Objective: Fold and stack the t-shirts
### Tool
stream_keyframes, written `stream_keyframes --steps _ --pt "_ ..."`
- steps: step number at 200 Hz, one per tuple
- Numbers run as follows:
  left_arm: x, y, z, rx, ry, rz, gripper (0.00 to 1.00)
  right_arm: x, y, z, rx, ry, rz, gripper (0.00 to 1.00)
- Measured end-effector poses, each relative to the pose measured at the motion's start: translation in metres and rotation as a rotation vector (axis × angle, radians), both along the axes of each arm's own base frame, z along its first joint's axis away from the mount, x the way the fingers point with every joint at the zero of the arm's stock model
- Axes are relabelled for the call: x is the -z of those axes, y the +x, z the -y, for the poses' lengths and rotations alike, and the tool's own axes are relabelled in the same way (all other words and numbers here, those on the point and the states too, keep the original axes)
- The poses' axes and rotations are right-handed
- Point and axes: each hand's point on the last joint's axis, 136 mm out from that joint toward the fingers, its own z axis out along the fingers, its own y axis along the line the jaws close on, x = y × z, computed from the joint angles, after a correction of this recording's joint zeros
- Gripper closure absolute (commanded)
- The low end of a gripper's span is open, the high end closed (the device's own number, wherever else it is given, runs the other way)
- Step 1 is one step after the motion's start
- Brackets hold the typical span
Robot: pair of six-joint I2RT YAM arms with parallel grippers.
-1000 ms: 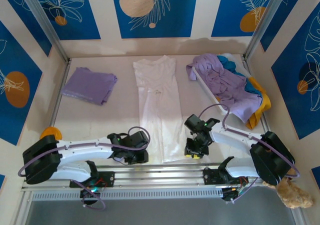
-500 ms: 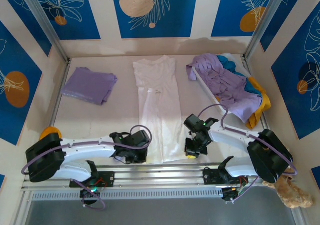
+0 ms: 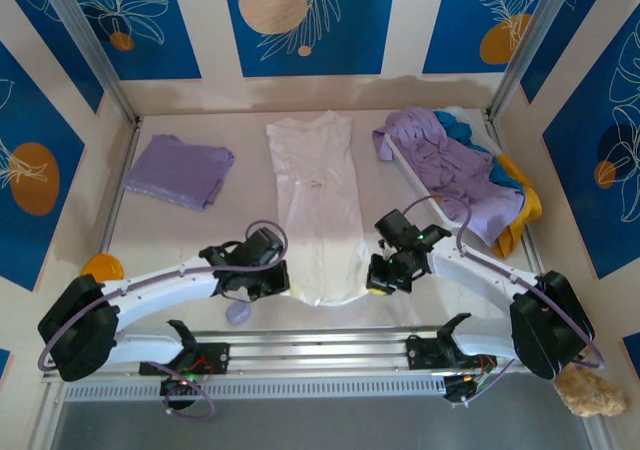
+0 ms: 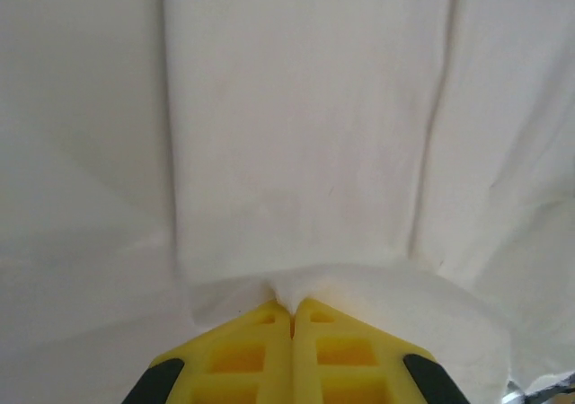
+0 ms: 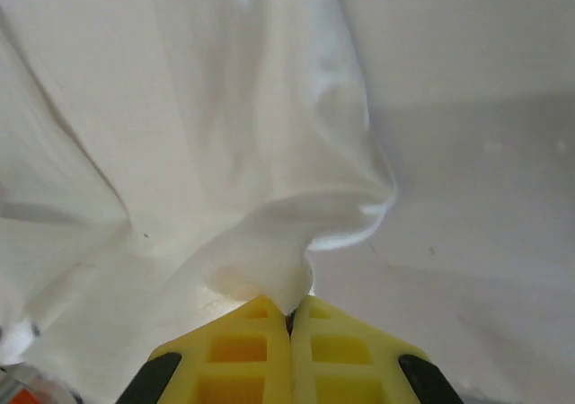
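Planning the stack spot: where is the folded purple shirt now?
In the top view the folded purple shirt lies at the far left of the table, apart from the long white shirt to its right.

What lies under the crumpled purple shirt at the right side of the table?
Teal cloth and yellow-orange cloth stick out beneath the purple shirt. Their covered parts, and anything else below, are hidden.

I am watching the spread shirt (image 3: 320, 205) lying centrally, a folded shirt (image 3: 178, 170) left of it, a heap of shirts (image 3: 455, 170) right of it. My left gripper (image 4: 292, 307) and right gripper (image 5: 289, 307) are pinching its near corners.
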Motion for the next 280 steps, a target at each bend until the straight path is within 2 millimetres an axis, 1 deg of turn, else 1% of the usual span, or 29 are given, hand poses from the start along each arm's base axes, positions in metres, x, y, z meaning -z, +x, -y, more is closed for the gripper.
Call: stream_keyframes --steps 13,32,51,68,83,103,125,146,169,196,218,243,280 --pt "-0.006 0.016 -0.002 -0.006 -0.011 0.014 1.0 -0.004 0.017 0.0 0.033 0.008 0.01 1.0" --pt "-0.012 0.044 -0.005 -0.012 -0.011 0.028 1.0 -0.014 0.047 -0.003 0.065 0.025 0.037 1.0" --pt "-0.018 0.071 -0.009 -0.011 -0.001 0.045 1.0 -0.027 0.079 -0.011 0.062 0.041 0.077 1.0" --pt "-0.022 0.091 -0.014 -0.02 -0.007 0.059 1.0 -0.036 0.106 -0.021 0.046 0.048 0.11 1.0" --pt "-0.02 0.106 -0.019 -0.032 -0.015 0.056 1.0 -0.039 0.128 -0.027 0.03 0.048 0.128 1.0" --pt "-0.014 0.125 -0.023 -0.038 -0.022 0.035 1.0 -0.039 0.152 -0.031 0.023 0.042 0.135 1.0" --pt "-0.011 0.147 -0.021 -0.029 -0.031 0.032 1.0 -0.041 0.172 -0.032 0.019 0.035 0.14 1.0" --pt "-0.019 0.168 -0.019 -0.026 -0.055 0.051 1.0 -0.045 0.191 -0.033 0.014 0.029 0.154 1.0" --pt "-0.03 0.195 -0.019 -0.03 -0.083 0.08 1.0 -0.047 0.212 -0.032 0.017 0.029 0.175 1.0" --pt "-0.033 0.221 -0.023 -0.039 -0.097 0.095 1.0 -0.045 0.236 -0.027 0.034 0.027 0.183 1.0" --pt "-0.029 0.235 -0.027 -0.048 -0.102 0.085 1.0 -0.043 0.254 -0.023 0.043 0.028 0.188 1.0" --pt "-0.024 0.248 -0.03 -0.052 -0.109 0.07 1.0 -0.047 0.274 -0.022 0.045 0.044 0.207 1.0" --pt "-0.021 0.268 -0.035 -0.067 -0.122 0.062 1.0 -0.05 0.296 -0.025 0.035 0.079 0.222 1.0"
